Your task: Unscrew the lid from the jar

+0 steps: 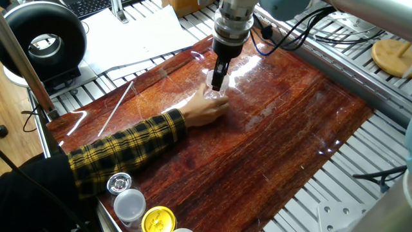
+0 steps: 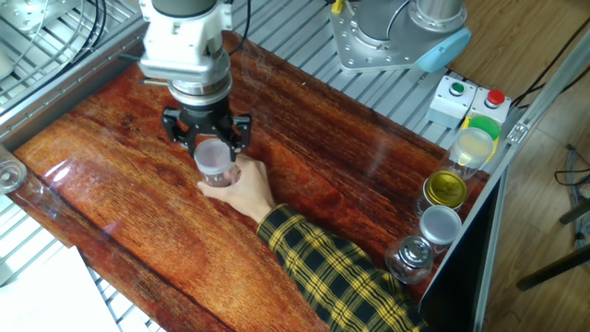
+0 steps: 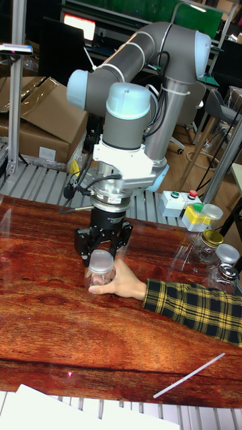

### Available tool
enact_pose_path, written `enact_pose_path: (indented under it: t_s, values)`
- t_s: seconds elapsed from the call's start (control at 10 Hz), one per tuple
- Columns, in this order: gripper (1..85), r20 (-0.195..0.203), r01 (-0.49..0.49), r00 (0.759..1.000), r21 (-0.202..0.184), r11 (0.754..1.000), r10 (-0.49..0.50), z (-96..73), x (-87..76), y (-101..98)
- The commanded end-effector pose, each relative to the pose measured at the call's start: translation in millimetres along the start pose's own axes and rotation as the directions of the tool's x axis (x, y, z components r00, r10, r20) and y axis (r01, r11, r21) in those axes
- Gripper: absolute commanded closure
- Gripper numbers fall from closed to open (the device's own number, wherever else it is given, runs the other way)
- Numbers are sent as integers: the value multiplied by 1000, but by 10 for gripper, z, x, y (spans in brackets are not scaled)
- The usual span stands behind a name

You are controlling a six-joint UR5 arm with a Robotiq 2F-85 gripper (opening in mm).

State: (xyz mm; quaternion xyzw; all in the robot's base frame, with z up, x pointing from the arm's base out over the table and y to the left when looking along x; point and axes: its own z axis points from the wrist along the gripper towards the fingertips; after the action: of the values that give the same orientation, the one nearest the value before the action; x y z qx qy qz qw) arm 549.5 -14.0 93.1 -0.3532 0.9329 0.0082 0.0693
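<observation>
1. I see the gripper (image 2: 208, 145) coming straight down over the lid (image 2: 211, 154), its fingers on opposite sides of the cap. They look closed onto it, though from my feeds I can't confirm firm contact on both sides.
2. The jar (image 3: 100, 274) stands upright on the wooden table (image 2: 369, 184), toward the far edge from the person and roughly midway along it. Its axis is vertical and lines up with the gripper's own axis directly above. That is what the next turn depends on, as I judge it: any twist has to run about that shared vertical line.
3. A person's hand (image 2: 241, 185) in a yellow-and-black plaid sleeve (image 2: 327, 265) cups the jar body from the side, below the lid, bracing it. The hand touches the jar and sits just beside the gripper fingers.
4. The jar looks clear; I can't tell whether anything is inside.
5. At the table's corner near the person's elbow sit other containers: a yellow-lidded jar (image 2: 445, 189), a white-lidded jar (image 2: 440, 225) and a metal-lidded jar (image 2: 411, 254), all closed, well apart from the work.
6. A thin white rod (image 1: 116, 108) lies on the table, well clear of the jar.
7. My judgement: the lid is still on and the unscrewing is under way or about to start.
</observation>
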Motion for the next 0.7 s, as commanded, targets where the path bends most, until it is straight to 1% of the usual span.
enact_pose_path:
  t_s: [0.0,0.1,0.2,0.3,0.4,0.5,0.6]
  values:
    - [387,20,287,957,28,957,-288,38,-17,-8]
    - [390,11,355,934,36,934,-356,45,18,-23]
    - [390,-25,446,895,60,893,-446,37,83,-91]
    - [397,-39,514,858,72,855,-513,34,83,-114]
    - [407,-54,560,828,82,824,-558,31,92,-144]
    - [407,-53,595,804,86,799,-592,40,63,-138]
    - [407,-60,633,774,105,767,-631,57,0,-143]
